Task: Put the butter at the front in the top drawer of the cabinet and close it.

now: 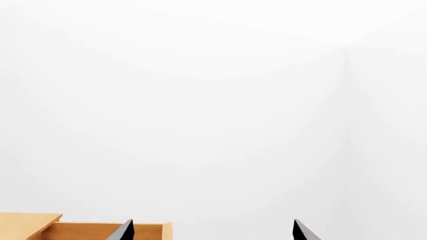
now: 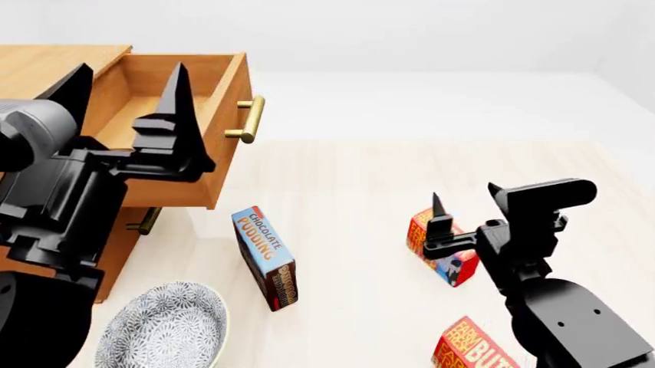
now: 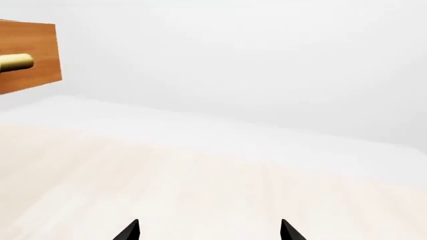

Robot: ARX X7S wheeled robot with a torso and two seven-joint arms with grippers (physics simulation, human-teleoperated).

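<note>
Lying nearest the robot on the floor (image 2: 389, 176), the front butter (image 2: 473, 349) sits just beside the right arm's base, behind and below the right pincer (image 2: 465, 201), whose spread fingers hover empty over the second butter carton (image 2: 442, 257). Its long axis seems slanted. The left pincer (image 2: 121, 84), also released, hangs by the pulled-out top drawer (image 2: 220, 115). A pudding box (image 2: 265, 257) and bowl (image 2: 164, 326) lie between.
</note>
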